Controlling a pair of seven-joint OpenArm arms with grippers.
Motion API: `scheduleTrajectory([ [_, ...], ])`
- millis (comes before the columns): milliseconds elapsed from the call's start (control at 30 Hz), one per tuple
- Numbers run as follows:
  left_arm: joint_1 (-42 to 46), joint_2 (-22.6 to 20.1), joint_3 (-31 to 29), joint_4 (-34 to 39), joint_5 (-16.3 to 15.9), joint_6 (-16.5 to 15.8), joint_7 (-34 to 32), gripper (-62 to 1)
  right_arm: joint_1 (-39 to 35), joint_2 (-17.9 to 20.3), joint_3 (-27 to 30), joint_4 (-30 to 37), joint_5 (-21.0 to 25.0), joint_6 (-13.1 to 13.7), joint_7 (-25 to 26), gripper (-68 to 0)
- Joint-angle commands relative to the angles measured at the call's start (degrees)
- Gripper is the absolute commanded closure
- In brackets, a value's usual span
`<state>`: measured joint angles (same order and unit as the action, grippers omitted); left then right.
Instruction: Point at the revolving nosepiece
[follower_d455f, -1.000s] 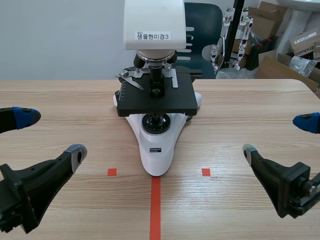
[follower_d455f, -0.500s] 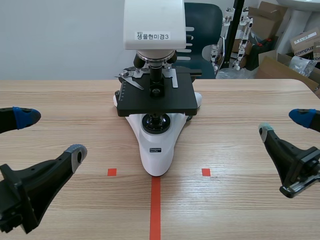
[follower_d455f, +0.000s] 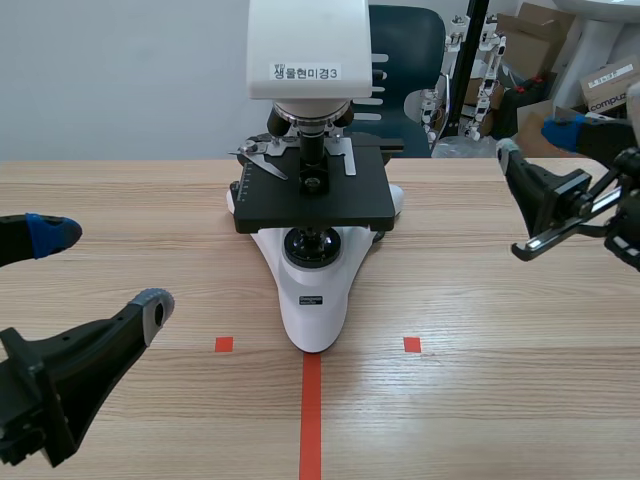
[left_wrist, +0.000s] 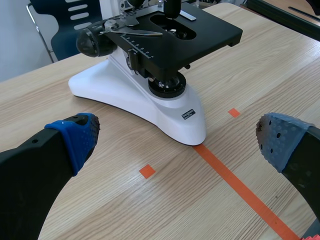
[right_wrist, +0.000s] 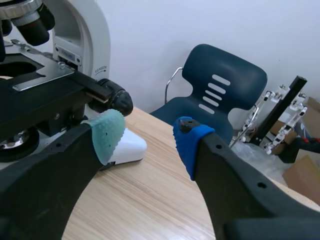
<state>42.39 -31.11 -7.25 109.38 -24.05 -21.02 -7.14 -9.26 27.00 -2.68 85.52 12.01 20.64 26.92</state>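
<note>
Table (follower_d455f: 500, 330), one microscope (follower_d455f: 315, 290) (white), four fingers (follower_d455f: 150, 308)

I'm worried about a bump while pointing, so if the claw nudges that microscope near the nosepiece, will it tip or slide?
Probably neither easily: the microscope sits flat on a wide white base, so it looks stable. Its big head stands high, so a hard push there might rock it. The objectives under the nosepiece look fragile.

Bright, even room light from above, thin soft shadow on the table (follower_d455f: 500, 330) hugging the microscope (follower_d455f: 312, 285) foot, dark shade under its black stage, soft shine on its white head at 12 o'clock
</note>
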Motion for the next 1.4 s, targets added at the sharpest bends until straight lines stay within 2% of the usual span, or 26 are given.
scheduleTrajectory([
  [0,0.3,0.5,0.2,1.2,-0.4,0.3,-0.9,-62.3,1.9,0.3,-1.1,0.1,0.8,0.1,1.3,-21.8],
  [167,0.3,0.5,0.2,1.2,-0.4,0.3,-0.9,-62.3,6.7,0.3,-6.2,-1.6,0.5,0.4,1.9,-8.7],
  [267,0.3,0.5,0.2,1.2,-0.4,0.3,-0.9,-62.3,8.3,0.3,-9.3,-2.9,-2.1,0.4,5.6,-3.5],
  [400,0.3,0.5,0.2,1.2,-0.4,0.3,-0.8,-62.3,9.4,0.2,-12.7,-6.7,-4.7,-0.3,13.3,-3.4],
  [467,0.3,0.5,0.2,1.2,-0.4,0.3,-0.8,-62.3,10.1,-0.2,-14.2,-9.3,-5.7,-1.7,16.7,-1.3],
  [633,0.3,0.5,0.2,1.2,-0.4,0.3,-0.8,-62.3,12.3,-1.9,-16.8,-15.9,-9.2,-1.8,23.4,-0.9],
  [733,0.3,0.5,0.2,1.2,-0.4,0.3,-0.8,-62.3,13.3,-2.1,-18.0,-18.3,-9.3,-2.0,27.5,-0.9],
  [867,0.3,0.5,0.2,1.2,-0.4,0.3,-0.8,-62.3,14.2,-2.3,-19.1,-18.5,-9.2,-2.3,28.8,-0.9],
  [967,0.3,0.5,0.2,1.2,-0.4,0.3,-0.8,-62.3,14.5,-2.9,-19.4,-18.5,-9.3,-3.5,30.5,-0.9],
  [1367,0.3,0.5,0.2,1.2,-0.4,0.3,-0.8,-62.3,16.2,-5.8,-22.1,-18.7,-9.9,-3.5,29.8,-0.9],
])
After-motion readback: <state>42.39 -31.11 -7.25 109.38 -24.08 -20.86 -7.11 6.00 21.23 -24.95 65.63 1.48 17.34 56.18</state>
